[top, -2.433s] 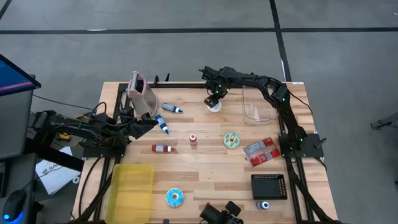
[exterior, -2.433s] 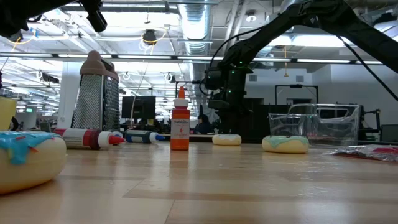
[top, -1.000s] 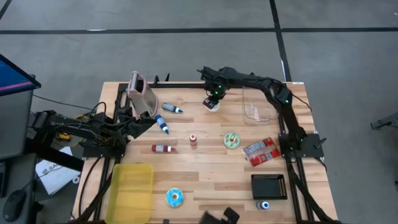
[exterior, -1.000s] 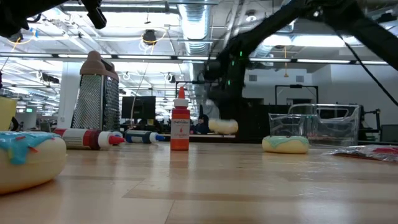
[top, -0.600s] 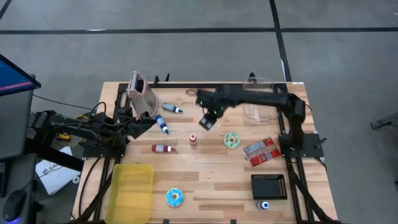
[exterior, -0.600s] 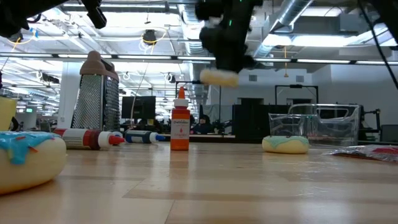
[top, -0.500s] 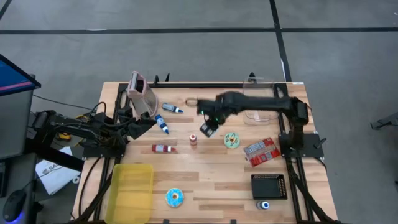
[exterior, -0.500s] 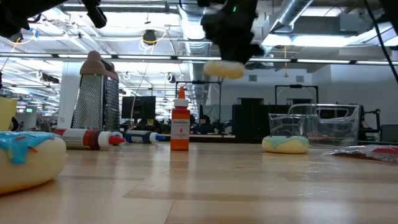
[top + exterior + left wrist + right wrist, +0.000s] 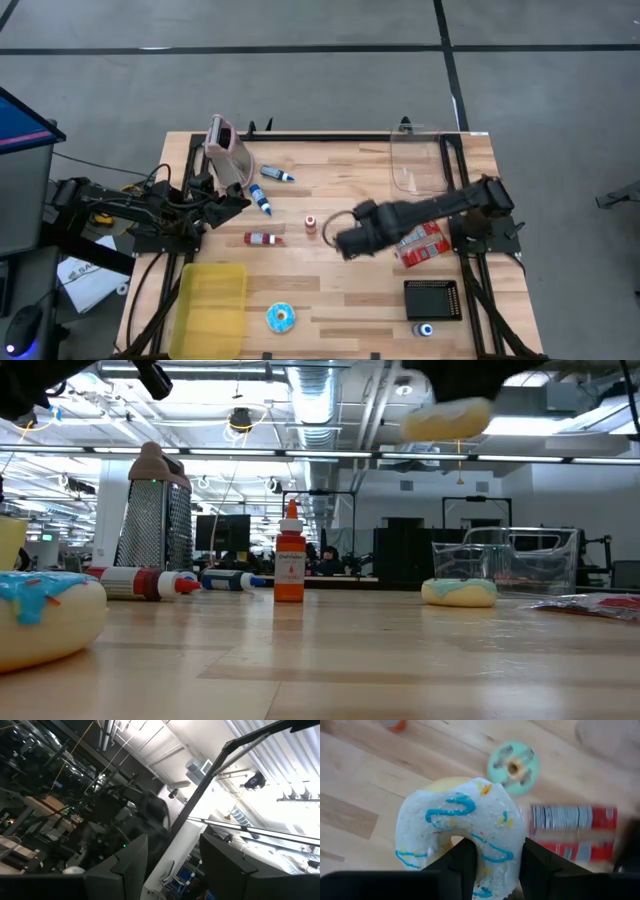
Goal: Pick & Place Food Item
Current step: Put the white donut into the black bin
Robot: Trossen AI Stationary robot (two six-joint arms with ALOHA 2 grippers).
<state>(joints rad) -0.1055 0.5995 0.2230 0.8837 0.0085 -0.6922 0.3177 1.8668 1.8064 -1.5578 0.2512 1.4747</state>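
Note:
A white-iced donut point(image 9: 462, 837) with blue squiggles hangs high above the table's middle. My right gripper point(image 9: 350, 240) is shut on it from above. In the low view the donut point(image 9: 447, 418) shows well above the tabletop, under the dark gripper. My left gripper point(image 9: 235, 200) waits at the table's left side, tipped upward and open, with nothing between its fingers point(image 9: 125, 865). My right gripper pinches one side of the donut's ring point(image 9: 495, 862). One finger point(image 9: 464, 862) stands at the hole and the other point(image 9: 536, 862) outside the rim. The fingers come from above, pointing down. The donut is lifted clear, icing up, roughly level.
On the table lie a mint-green donut point(image 9: 513, 766), a red packet point(image 9: 425, 245), an orange bottle point(image 9: 311, 225) and a blue-iced donut point(image 9: 280, 318). A yellow tray point(image 9: 212, 300) sits near left, a black tray point(image 9: 432, 299) near right. A grater point(image 9: 228, 155) and clear container point(image 9: 418, 165) stand at the back.
My right gripper has lifted the white donut off the table near the far edge. It has swung it up and toward the near edge, over the table's middle, with the wrist rolling on the way. The donut now hangs higher in the low view.

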